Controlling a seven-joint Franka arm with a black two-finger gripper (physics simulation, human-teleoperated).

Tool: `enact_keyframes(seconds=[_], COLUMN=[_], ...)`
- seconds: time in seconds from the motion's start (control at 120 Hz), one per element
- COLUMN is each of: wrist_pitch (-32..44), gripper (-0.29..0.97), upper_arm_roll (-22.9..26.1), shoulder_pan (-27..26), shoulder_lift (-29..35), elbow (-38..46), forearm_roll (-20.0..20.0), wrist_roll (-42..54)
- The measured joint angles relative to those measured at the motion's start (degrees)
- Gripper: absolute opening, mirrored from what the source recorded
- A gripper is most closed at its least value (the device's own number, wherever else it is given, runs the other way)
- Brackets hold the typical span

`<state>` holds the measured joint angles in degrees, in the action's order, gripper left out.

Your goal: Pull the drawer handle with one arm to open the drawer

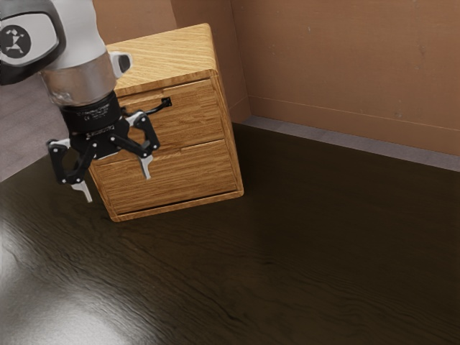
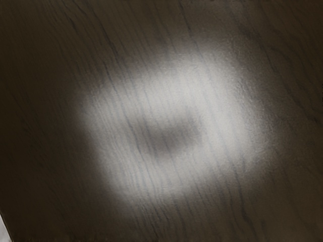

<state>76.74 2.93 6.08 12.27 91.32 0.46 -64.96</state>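
- Approaching is the step you are in, as I judge it: your black two-finger gripper (image 1: 116, 182) hangs in front of the light oak-grain wooden cabinet (image 1: 165, 54) with nothing between its fingers
- Your jaws stand spread wide, with the fingertips aimed down at the dark glossy wooden table (image 1: 287, 251); the wrist view looks onto that tabletop, where a pale patch of reflected light (image 2: 166, 136) lies on the grain
- The thin black bar handle (image 1: 152, 109) sits on the upper drawer (image 1: 190, 118), at about the middle of its front from left to right; it is above your fingertips, near them but apart
- The upper drawer's front looks about level with that of the lower drawer (image 1: 187, 172), so count the pull as not yet begun
- The handle's long axis runs across the drawer front, roughly level with the tabletop; the bar stands off the wood and faces out over the table, a little toward the exterior view's left
- Your next move calls for raising the hand and tilting the wrist so the fingers point at the drawer front, not the table
- Set one finger above the bar and one below, across its short axis, close on it, then draw straight out from the cabinet
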Motion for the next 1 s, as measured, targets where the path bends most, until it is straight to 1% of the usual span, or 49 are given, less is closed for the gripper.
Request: enact_keyframes(seconds=[0.2, 0.325, 0.458, 0.558, 0.658, 0.725, 0.767, 0.833, 0.9, 0.933, 1.0], wrist_pitch=[2.4, 1.8, 1.0, 1.8, 2.9, 4.6, 5.9, 7.8, 10.0, 11.0, 13.0], gripper=[0.68, 0.68, 0.68, 0.68, 0.68, 0.68, 0.68, 0.68, 0.68, 0.68, 0.68], upper_arm_roll=[-0.3, -1.7, -1.3, -0.3, 0.1, -0.3, -1.6, -2.9, -3.4, -3.4, -3.5], shoulder_pan=[0.3, -1.6, -2.6, -2.7, -2.8, -2.5, -2.6, -0.1, 3.7, 5.1, 7.0], shoulder_lift=[0.7, 1.4, -1.3, -4.5, -5.8, -6.2, -5.9, -5.0, -6.4, -8.0, -13.8], elbow=[1.2, 0.7, -0.8, -2.1, -2.9, -2.8, -2.7, -2.8, -5.1, -7.0, -13.6], forearm_roll=[0.7, 0.6, 0.4, 0.4, 0.4, 0.6, 0.7, 0.8, 0.9, 0.9, 0.9], wrist_roll=[-9.2, -13.8, -17.7, -20.0, -21.9, -23.1, -23.8, -24.9, -25.7, -26.2, -27.8])
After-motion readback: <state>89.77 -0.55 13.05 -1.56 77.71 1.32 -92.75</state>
